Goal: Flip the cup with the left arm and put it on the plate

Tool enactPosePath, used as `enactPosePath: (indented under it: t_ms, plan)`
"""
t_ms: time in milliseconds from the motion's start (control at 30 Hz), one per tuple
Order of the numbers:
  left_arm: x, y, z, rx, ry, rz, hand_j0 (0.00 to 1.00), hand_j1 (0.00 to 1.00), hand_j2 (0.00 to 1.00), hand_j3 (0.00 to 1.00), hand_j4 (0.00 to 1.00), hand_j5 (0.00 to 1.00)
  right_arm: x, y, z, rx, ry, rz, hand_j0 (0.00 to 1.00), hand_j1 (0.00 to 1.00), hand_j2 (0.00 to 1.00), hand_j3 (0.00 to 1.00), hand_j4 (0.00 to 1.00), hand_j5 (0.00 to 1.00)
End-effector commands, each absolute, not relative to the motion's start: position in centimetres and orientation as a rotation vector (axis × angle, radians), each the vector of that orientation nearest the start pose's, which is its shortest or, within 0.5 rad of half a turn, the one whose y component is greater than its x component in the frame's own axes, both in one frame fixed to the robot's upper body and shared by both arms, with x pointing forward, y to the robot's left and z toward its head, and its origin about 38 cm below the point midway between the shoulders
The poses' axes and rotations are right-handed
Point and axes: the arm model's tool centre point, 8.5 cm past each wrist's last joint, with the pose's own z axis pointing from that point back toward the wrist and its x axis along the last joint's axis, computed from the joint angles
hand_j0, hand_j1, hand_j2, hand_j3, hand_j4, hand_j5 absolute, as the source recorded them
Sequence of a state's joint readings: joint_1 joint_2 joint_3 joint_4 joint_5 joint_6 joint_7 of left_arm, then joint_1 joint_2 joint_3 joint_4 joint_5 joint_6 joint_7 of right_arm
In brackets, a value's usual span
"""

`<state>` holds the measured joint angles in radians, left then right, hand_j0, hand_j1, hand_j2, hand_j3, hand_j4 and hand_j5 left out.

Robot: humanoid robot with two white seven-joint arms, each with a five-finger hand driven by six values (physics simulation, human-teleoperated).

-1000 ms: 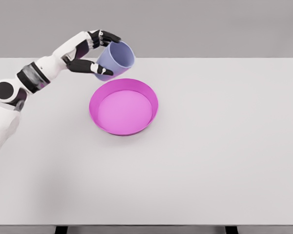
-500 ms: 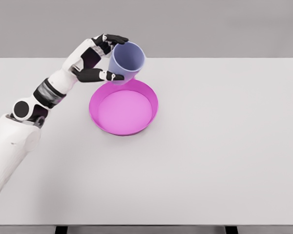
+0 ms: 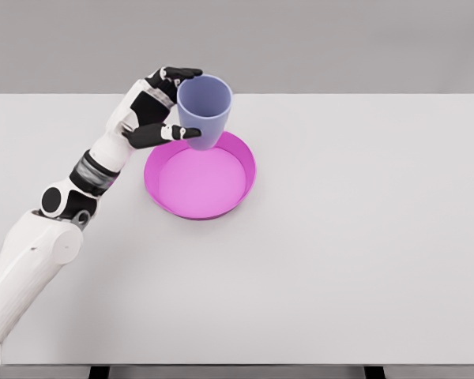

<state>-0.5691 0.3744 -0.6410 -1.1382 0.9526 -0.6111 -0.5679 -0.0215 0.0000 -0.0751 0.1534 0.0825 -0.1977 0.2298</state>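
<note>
— Robot hand, left one [image 3: 159, 106]: what has changed?
— It pinches the lavender plastic cup [image 3: 204, 109], which has turned upright, mouth up, and moved over the far rim of the round magenta plate [image 3: 200, 174] just beside the fingers. Flip looks done; lowering remains.
— Count?
— One cup, one plate, one white counter [image 3: 363, 237].

White table [image 3: 363, 260] fills most of view; plain grey wall [image 3: 340, 43] behind; dark legs [image 3: 99, 372] at btm edge.
</note>
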Motion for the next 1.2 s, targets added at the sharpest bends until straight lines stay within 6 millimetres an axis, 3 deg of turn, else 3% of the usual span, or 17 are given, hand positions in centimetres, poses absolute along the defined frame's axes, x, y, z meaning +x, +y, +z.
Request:
enactPosePath:
  t_ms: [0,233,500,567,600,700,900,1067,1167]
  plan:
    - [46.6,21.5,15.2,-0.803,-1.942,-0.484,0.63,0.63,0.63,0.63,0.63,0.63,-1.9,-24.8,-25.6,0.156,-0.065,0.017,1.0,1.0,1.0,1.0,1.0,1.0]
    - [46.7,21.7,12.9,-0.772,-1.879,-0.481,0.64,0.64,0.64,0.64,0.64,0.64,-1.9,-24.8,-25.6,0.156,-0.065,0.017,1.0,1.0,1.0,1.0,1.0,1.0]
    - [46.4,21.3,12.1,-0.776,-1.862,-0.465,0.65,0.65,0.65,0.65,0.65,0.65,-1.9,-24.8,-25.6,0.156,-0.065,0.017,1.0,1.0,1.0,1.0,1.0,1.0]
    - [46.4,21.3,12.2,-0.778,-1.866,-0.467,0.73,0.73,0.73,0.73,0.73,0.73,-1.9,-24.8,-25.6,0.156,-0.065,0.017,1.0,1.0,1.0,1.0,1.0,1.0]
    - [46.4,21.4,12.3,-0.775,-1.868,-0.467,0.9,0.9,0.9,0.9,0.9,0.9,-1.9,-24.8,-25.6,0.156,-0.065,0.017,1.0,1.0,1.0,1.0,1.0,1.0]
    - [46.4,21.6,12.4,-0.768,-1.869,-0.469,0.97,0.97,0.97,0.97,0.97,0.97,-1.9,-24.8,-25.6,0.156,-0.065,0.017,1.0,1.0,1.0,1.0,1.0,1.0]
    - [46.4,21.8,12.4,-0.764,-1.868,-0.47,1.0,1.0,1.0,1.0,1.0,1.0,-1.9,-24.8,-25.6,0.156,-0.065,0.017,1.0,1.0,1.0,1.0,1.0,1.0]
    - [46.1,22.3,13.8,-0.772,-1.898,-0.499,1.0,1.0,1.0,1.0,1.0,1.0,-1.9,-24.8,-25.6,0.156,-0.065,0.017,1.0,1.0,1.0,1.0,1.0,1.0]
    - [45.2,26.3,18.2,-0.718,-1.962,-0.619,1.0,1.0,1.0,1.0,1.0,1.0,-1.9,-24.8,-25.6,0.156,-0.065,0.017,1.0,1.0,1.0,1.0,1.0,1.0]
